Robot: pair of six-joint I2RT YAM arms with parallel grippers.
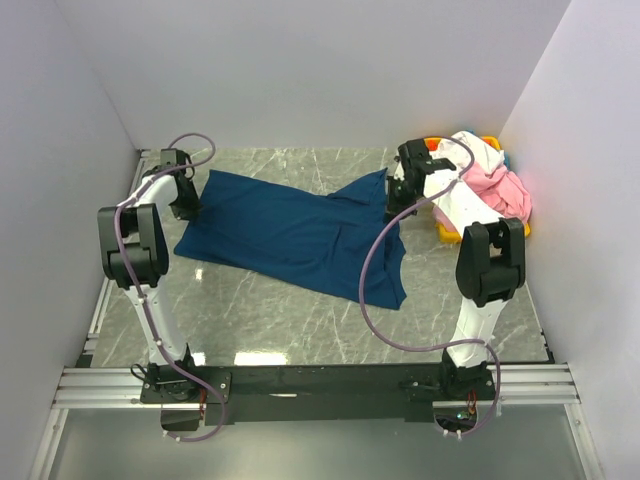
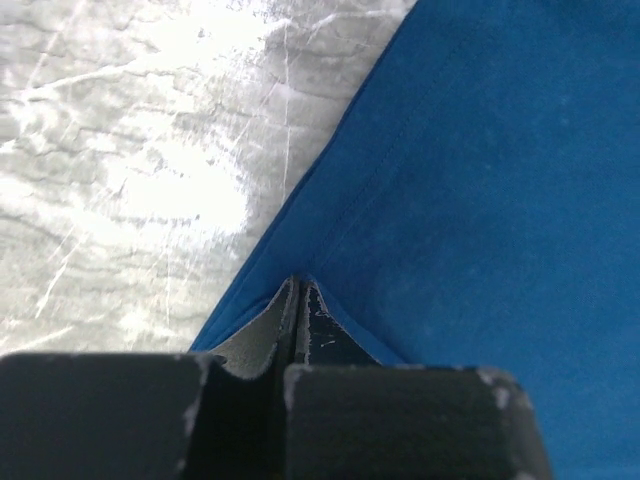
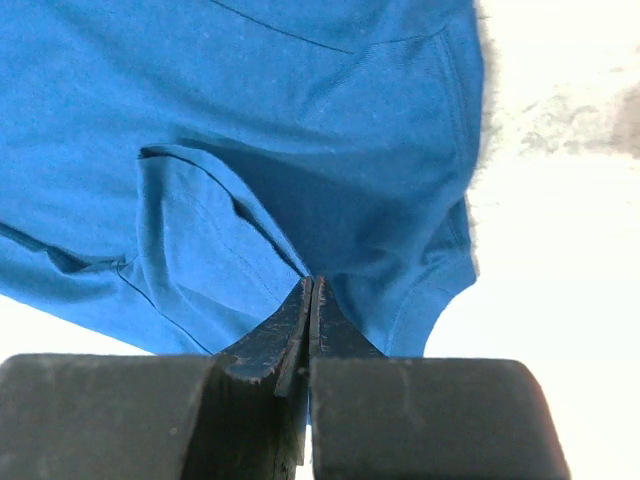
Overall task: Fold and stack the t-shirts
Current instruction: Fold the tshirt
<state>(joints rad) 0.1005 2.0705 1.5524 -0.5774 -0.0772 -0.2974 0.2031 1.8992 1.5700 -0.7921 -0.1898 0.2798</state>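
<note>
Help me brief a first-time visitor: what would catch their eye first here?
A navy t-shirt lies spread across the marble table, the left gripper shut on its left edge and the right gripper on its right. At the far right, a pink shirt and a white shirt heap in a yellow bin.

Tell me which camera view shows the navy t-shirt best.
Top external: it shows the whole navy t-shirt spread across the table. Left wrist shows only a hemmed edge pinched in the shut left tool; right wrist shows only wrinkled cloth pinched in the right tool.
</note>
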